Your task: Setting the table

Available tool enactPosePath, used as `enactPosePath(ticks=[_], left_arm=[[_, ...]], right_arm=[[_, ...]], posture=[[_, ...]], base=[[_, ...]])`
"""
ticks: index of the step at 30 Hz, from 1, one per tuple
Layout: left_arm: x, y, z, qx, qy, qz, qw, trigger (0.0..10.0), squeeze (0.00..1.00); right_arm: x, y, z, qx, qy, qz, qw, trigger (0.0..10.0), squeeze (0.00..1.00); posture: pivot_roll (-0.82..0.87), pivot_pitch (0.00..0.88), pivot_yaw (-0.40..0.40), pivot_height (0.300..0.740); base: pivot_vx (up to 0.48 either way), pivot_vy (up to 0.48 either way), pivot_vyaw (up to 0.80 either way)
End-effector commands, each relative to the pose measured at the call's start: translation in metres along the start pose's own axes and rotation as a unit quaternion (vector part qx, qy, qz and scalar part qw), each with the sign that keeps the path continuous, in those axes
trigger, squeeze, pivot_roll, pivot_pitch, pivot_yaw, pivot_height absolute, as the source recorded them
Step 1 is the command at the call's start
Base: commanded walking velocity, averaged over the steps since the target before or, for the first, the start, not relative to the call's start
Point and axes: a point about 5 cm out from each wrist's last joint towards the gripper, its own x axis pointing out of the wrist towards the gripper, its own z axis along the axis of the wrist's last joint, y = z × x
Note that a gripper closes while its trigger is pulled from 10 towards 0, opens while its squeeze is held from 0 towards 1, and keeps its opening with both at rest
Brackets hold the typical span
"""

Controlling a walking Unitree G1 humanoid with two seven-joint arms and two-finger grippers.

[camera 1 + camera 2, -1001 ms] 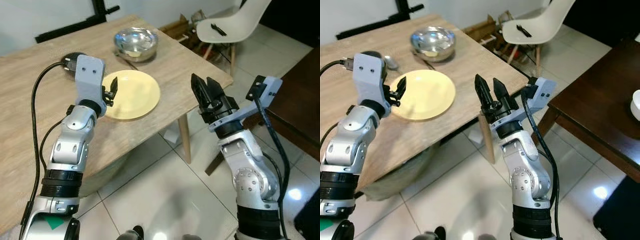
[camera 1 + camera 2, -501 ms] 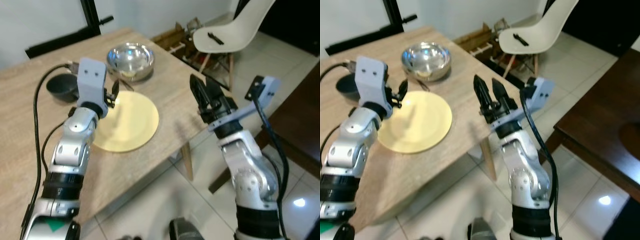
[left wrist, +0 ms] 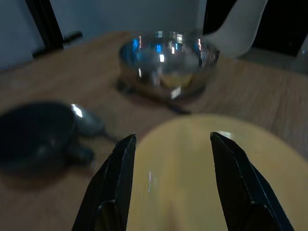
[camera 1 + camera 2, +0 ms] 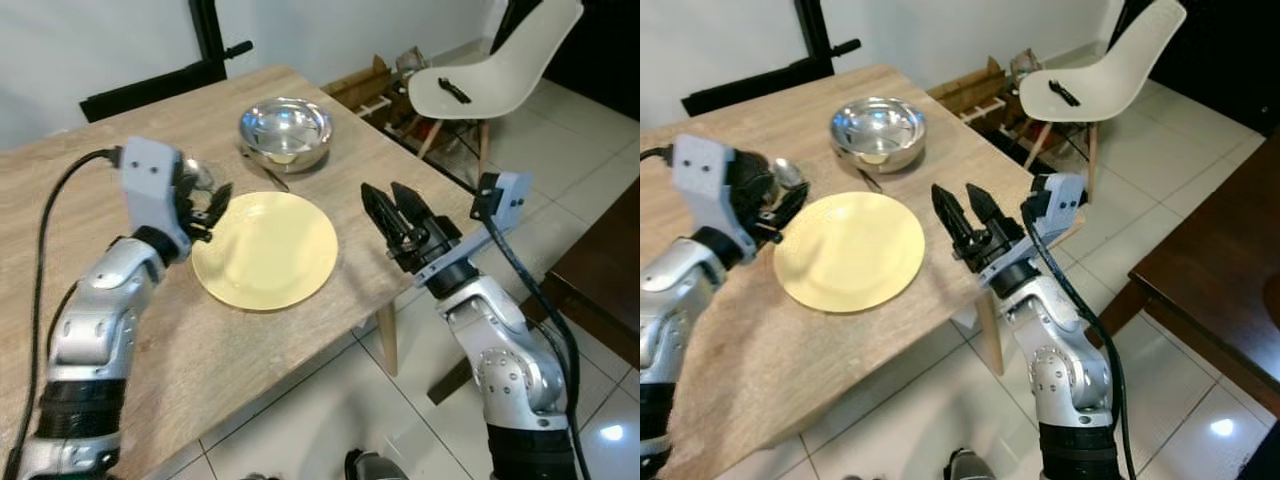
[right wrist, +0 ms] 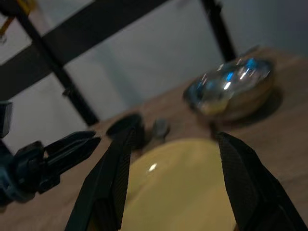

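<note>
The yellow plate [image 4: 265, 249], mid-frame on the table [image 4: 120, 340], looks stiff, smooth and breakable, best pinched at its rim by the left gripper [image 4: 212, 203] or right gripper [image 4: 397, 215], both spread empty.

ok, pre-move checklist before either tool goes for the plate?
1. Plate flat on table, nothing on it: ok.
2. Left tool open, at the plate's left rim: ok.
3. Right tool open, off the plate's right rim, holding nothing: ok.
4. Steel bowl apart from the plate: ok.
5. Spoon and dark cup close to the left tool: not ok.
6. Left tool touching the plate yet: cannot tell.
</note>
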Motion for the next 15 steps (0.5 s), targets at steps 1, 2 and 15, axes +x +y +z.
enactPosePath(ticks=[1, 2, 15], left_arm=[[-0.001, 0.0, -0.012, -0.018, 0.008, -0.003, 1.0, 10.0, 0.0], [-0.001, 0.0, -0.016, -0.022, 0.011, 0.002, 1.0, 10.0, 0.0], [0.002, -0.013, -0.053, -0.009, 0.061, -0.012, 0.998, 10.0, 0.0]], right_arm=[[0.003, -0.001, -0.011, 0.005, 0.025, 0.005, 1.0, 10.0, 0.0], [0.005, -0.001, -0.013, 0.009, 0.028, 0.008, 1.0, 10.0, 0.0], [0.03, -0.005, -0.017, 0.055, 0.016, 0.009, 0.998, 10.0, 0.0]], posture=[[-0.07, 0.075, 0.066, 0.74], [-0.07, 0.075, 0.066, 0.74], [-0.05, 0.079, 0.044, 0.74]], base=[[0.0, 0.0, 0.0], [0.0, 0.0, 0.0], [0.0, 0.0, 0.0]])
